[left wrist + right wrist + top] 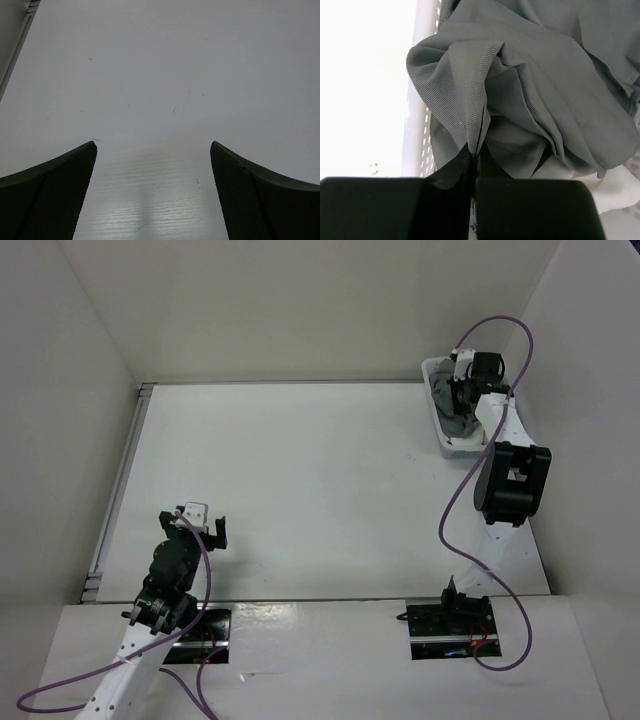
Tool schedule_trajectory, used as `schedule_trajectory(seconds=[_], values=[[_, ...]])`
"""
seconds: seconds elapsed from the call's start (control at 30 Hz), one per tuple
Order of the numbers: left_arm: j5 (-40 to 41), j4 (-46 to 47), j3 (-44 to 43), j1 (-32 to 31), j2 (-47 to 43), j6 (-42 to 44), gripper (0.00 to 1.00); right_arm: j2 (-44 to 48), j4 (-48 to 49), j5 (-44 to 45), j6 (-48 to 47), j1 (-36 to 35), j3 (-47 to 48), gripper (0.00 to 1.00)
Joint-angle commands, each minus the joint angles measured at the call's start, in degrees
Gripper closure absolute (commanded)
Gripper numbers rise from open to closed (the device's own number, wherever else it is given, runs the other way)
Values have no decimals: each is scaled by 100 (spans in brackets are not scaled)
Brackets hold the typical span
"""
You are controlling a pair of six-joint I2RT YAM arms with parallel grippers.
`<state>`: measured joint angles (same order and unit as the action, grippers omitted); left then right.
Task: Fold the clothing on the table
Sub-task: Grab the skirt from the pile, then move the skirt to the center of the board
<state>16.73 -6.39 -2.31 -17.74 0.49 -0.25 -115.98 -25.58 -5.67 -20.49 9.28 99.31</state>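
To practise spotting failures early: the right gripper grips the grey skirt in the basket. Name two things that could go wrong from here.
1. The right gripper holds only a thin fold of the skirt; it may slip out.
2. Lifting may drag the white cloth or basket along.

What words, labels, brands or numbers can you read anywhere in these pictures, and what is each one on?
None: no text can be read in any view.
The skirt, the basket and the table carry no print; the faint specks on the table are scuffs, not letters.
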Motion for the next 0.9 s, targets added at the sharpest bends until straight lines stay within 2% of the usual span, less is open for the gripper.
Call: schedule_trajectory(seconds=[0.0,0.23,0.37,0.47,0.53,0.67,0.7,0.73,0.77,0.8,0.83,0.87], values=[[67,156,213,-19,-691,-63,0,557,-16,-92,80,-84,335,100],[67,156,213,-19,-691,-63,0,2061,-710,-996,457,-146,1256,100],[67,156,213,-19,-691,-63,0,2939,-886,-2110,756,-251,1574,100],[67,156,213,-19,-691,-63,0,3546,-966,-2455,809,-750,1470,100],[67,156,213,-19,-691,-63,0,3958,-966,-2456,810,-1505,1084,100],[67,156,213,-19,-691,-63,0,4425,-712,-1520,696,-2833,-74,100],[67,156,213,-19,-691,-63,0,4426,-633,-1255,696,-3053,-296,96],[67,156,213,-19,-691,-63,0,4479,-571,-956,696,-3385,-524,73],[67,156,213,-19,-691,-63,0,4479,-440,-675,696,-3458,-979,38],[67,156,213,-19,-691,-63,0,4479,-326,-524,696,-3459,-1244,15],[67,156,213,-19,-691,-63,0,4531,-177,-349,643,-3459,-1760,1],[67,156,213,-19,-691,-63,0,4532,60,-164,643,-3459,-1983,1]])
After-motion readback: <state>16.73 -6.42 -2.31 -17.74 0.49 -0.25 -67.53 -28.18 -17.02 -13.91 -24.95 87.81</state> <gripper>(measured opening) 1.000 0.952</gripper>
